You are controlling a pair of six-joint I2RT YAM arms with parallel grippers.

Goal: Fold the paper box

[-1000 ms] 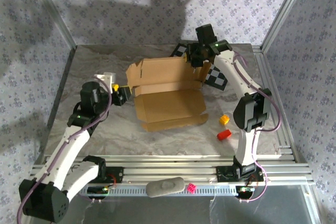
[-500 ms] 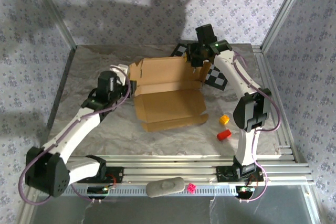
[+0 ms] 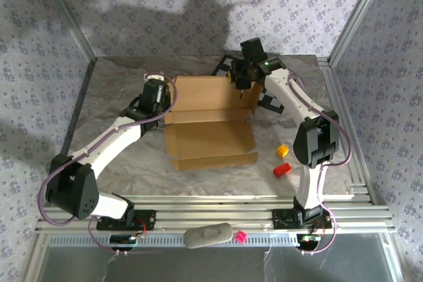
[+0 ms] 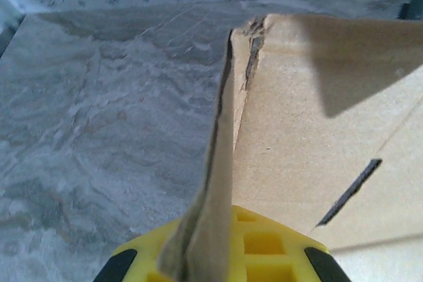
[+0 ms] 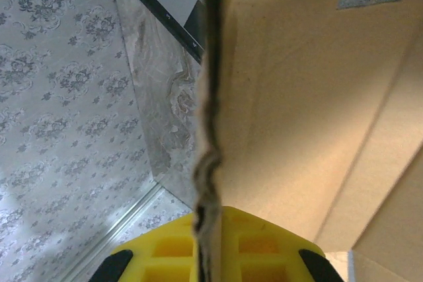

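The brown paper box [image 3: 210,130] lies half open in the middle of the table, its back panel raised. At the box's left back corner my left gripper [image 3: 165,97] is shut on the upright left flap. In the left wrist view that flap [image 4: 221,163] runs edge-on into the yellow jaws of the left gripper [image 4: 210,259]. My right gripper [image 3: 243,81] is shut on the right side flap at the back right corner. The right wrist view shows the flap's crumpled edge [image 5: 206,163] pinched in the right gripper [image 5: 210,249], with the box's inside [image 5: 317,97] to the right.
A black-and-white checkered board [image 3: 272,100] lies behind the box, partly hidden by it and by the right arm. A yellow block [image 3: 282,150] and a red block [image 3: 283,169] sit right of the box. A grey pad [image 3: 208,235] and a pink die [image 3: 242,236] rest on the front rail.
My left arm swung right and forward to the box's left flap, and its jaws went from open to shut on it. The box shifted slightly left and to the front. The right gripper shifted slightly left.
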